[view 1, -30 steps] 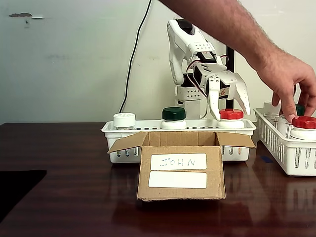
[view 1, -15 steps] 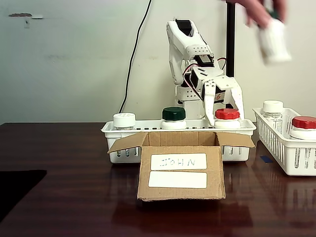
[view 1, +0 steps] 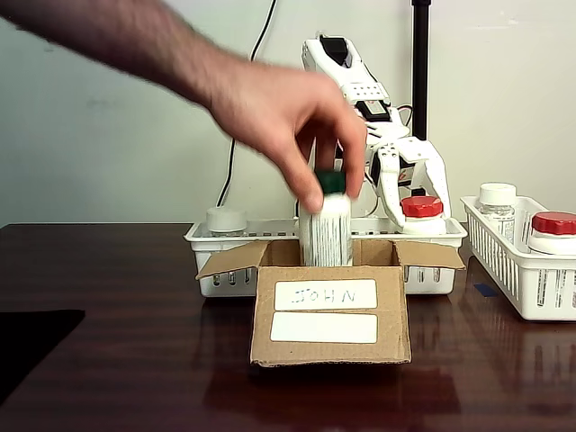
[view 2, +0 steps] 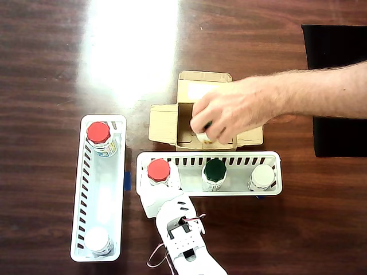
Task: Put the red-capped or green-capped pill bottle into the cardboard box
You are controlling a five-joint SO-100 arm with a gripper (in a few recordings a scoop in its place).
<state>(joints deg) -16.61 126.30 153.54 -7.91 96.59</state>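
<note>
The pill bottle [view 1: 420, 216] with the red cap stands in the white basket [view 1: 202, 236] behind the cardboard box [view 1: 328, 315]. In the fixed view it is at the right end of the basket. In the overhead view the same red cap [view 2: 159, 170] is at the left end.

My gripper [view 1: 414, 193] is right over that red cap. My two fingers hang down on each side of it, closed on the bottle, and I am holding it. From above I can see my white arm [view 2: 183, 240] reaching to the basket, but I cannot see my fingers well there.

The box sits in front of the basket with its flaps open. Its front has a white label with writing on it.

A person's hand [view 1: 288, 121] holds a green-capped bottle [view 1: 326, 227] over the open box. In the overhead view the hand [view 2: 229, 112] covers most of that bottle.

The overhead view shows another green-capped bottle [view 2: 215, 172] and a white-capped bottle [view 2: 262, 176] in the basket too. A second basket [view 2: 77, 189] at the side holds a red-capped bottle [view 2: 98, 134] and a white-capped one [view 2: 97, 239].
</note>
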